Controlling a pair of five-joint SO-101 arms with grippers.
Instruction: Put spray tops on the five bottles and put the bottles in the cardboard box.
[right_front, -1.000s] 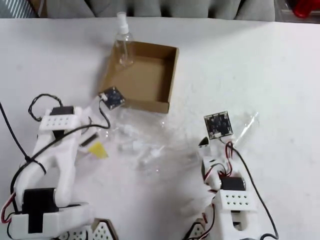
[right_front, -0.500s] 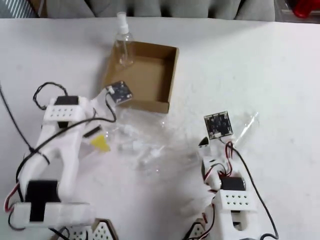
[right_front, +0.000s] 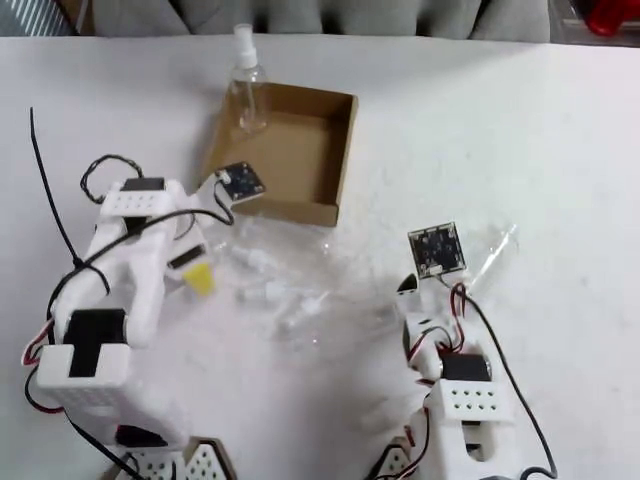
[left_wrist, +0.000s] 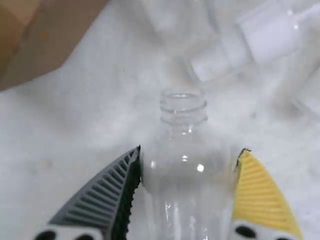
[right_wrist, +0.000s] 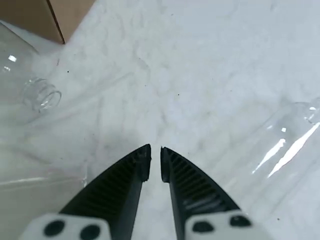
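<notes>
My left gripper (left_wrist: 190, 151) is shut on a clear bottle (left_wrist: 184, 170) with an open threaded neck and no top, held between its grey and yellow fingers. In the high view this gripper (right_front: 190, 270) sits left of centre, near the front left of the cardboard box (right_front: 283, 150). A clear bottle with a spray top (right_front: 245, 85) stands in the box's far left corner. Loose white spray tops (right_front: 280, 295) lie mid-table, one spray top (left_wrist: 250, 42) just beyond the held bottle. My right gripper (right_wrist: 153, 149) is shut on nothing, low over the table (right_wrist: 210, 60).
Clear bottles lie on the white table: one neck (right_wrist: 42, 95) near the box corner (right_wrist: 50, 15), another bottle (right_wrist: 295, 135) on the other side of the right gripper (right_front: 407, 288). Both arm bases stand at the near edge. The table's right half is open.
The left arm has swung and stretched farther from its base, carrying its wrist a little toward the box. The right arm has not moved.
</notes>
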